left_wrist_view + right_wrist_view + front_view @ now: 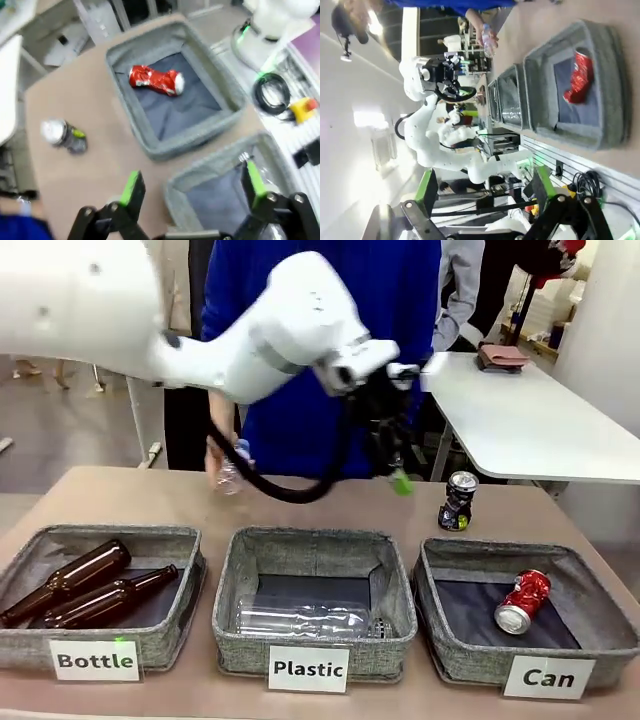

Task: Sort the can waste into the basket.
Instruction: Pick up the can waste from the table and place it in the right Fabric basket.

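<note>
The black can [458, 502] with yellow-green marks stands upright on the table behind the "Can" basket [432, 585]. The dented red can [523, 602] lies inside that basket. My left gripper [394, 473] hangs open above the table, left of the black can and apart from it. In the left wrist view the open left gripper [193, 189] holds nothing, with the black can [64, 135] off to the left and the red can [156, 80] in the basket [175, 146] ahead. My right gripper [485, 192] is open and empty, away from the table; the red can [579, 77] lies in the basket [600, 137].
The "Plastic" basket [228, 585] holds a clear bottle [305, 620]. The "Bottle" basket [190, 570] holds brown glass bottles [85, 585]. A person's hand [222, 455] holds a clear plastic bottle [230, 478] at the far edge. A white table [540, 425] stands at the back right.
</note>
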Available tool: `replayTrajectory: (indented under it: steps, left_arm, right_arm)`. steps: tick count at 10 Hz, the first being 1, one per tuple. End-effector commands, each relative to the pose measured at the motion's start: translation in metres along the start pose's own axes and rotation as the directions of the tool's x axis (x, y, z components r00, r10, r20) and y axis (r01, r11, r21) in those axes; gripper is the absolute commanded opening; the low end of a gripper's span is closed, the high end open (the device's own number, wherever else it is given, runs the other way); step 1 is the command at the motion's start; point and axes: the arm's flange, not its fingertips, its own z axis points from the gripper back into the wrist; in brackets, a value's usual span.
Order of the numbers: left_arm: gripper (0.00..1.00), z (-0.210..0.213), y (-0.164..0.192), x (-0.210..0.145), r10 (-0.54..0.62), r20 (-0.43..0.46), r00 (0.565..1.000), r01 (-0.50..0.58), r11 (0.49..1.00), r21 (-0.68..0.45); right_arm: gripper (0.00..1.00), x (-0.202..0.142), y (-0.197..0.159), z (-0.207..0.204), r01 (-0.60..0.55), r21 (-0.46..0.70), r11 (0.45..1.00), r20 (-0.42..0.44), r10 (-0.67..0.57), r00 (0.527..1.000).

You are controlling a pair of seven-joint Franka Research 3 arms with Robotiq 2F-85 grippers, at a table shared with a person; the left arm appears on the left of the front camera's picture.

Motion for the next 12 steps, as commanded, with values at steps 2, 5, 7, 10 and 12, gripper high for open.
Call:
replayTrajectory:
  steps: [2, 5, 7, 10, 12]
  left_arm:
    - [1.0, 0.073, -0.072, -0.083, 0.246, 0.16, 0.956, -0.254, 0.967, 0.033]
    - [1.0, 0.184, -0.125, -0.203, 0.447, 0.493, 0.746, -0.474, 0.877, -0.079]
    - [1.0, 0.243, -0.173, -0.3, 0.493, 0.697, 0.52, -0.536, 0.824, -0.183]
    - [1.0, 0.272, -0.211, -0.438, 0.496, 0.855, 0.152, -0.597, 0.735, -0.321]
    - [1.0, 0.267, -0.232, -0.485, 0.473, 0.879, 0.061, -0.584, 0.731, -0.352]
  right_arm:
    - [1.0, 0.023, 0.053, -0.086, -0.085, -0.098, 0.992, -0.103, 0.075, 0.992]
    - [1.0, 0.036, 0.087, -0.166, -0.134, -0.2, 0.971, -0.249, 0.082, 0.965]
    - [1.0, 0.041, 0.097, -0.207, -0.149, -0.24, 0.959, -0.303, 0.072, 0.95]
    - [1.0, 0.053, 0.112, -0.243, -0.156, -0.115, 0.981, -0.388, 0.1, 0.916]
    - [1.0, 0.064, 0.107, -0.243, -0.062, 0.032, 0.998, -0.41, 0.07, 0.909]
